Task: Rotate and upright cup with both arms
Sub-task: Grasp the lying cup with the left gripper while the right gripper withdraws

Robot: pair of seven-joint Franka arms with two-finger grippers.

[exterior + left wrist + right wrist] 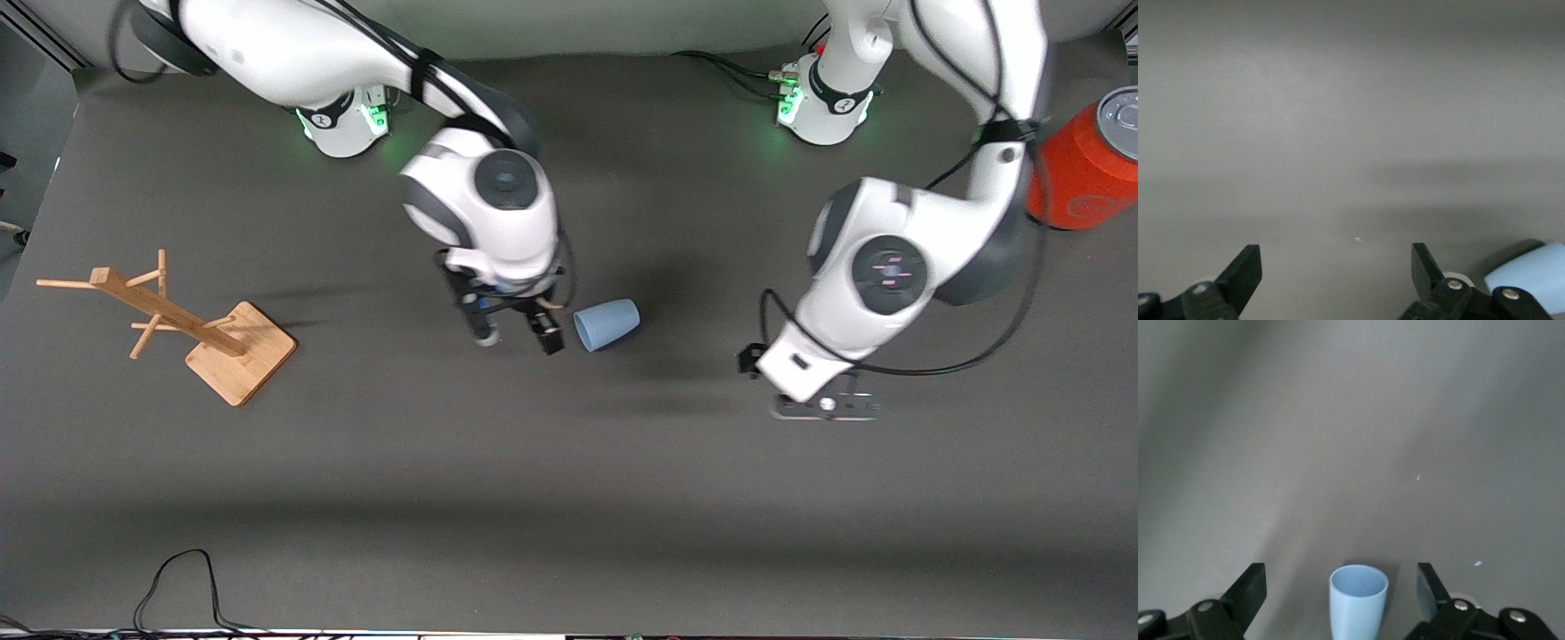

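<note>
The light-blue cup [607, 324] lies on its side on the dark table, its wide open end turned toward the right arm's end. My right gripper [518, 338] is open and hangs well above the table just beside that open end. In the right wrist view the cup [1358, 603] shows between the spread fingers [1248, 590] of my right gripper [1341, 590], with nothing held. My left gripper [825, 407] is open and empty over bare table, well apart from the cup toward the left arm's end. Its own view shows my left gripper [1335, 270] wide open and the cup [1531, 277] at one corner.
A wooden mug tree [169, 311] on a square base stands toward the right arm's end. A large orange-red can [1089, 169] with a grey lid stands at the left arm's end near the bases. A black cable [178, 578] loops at the table's near edge.
</note>
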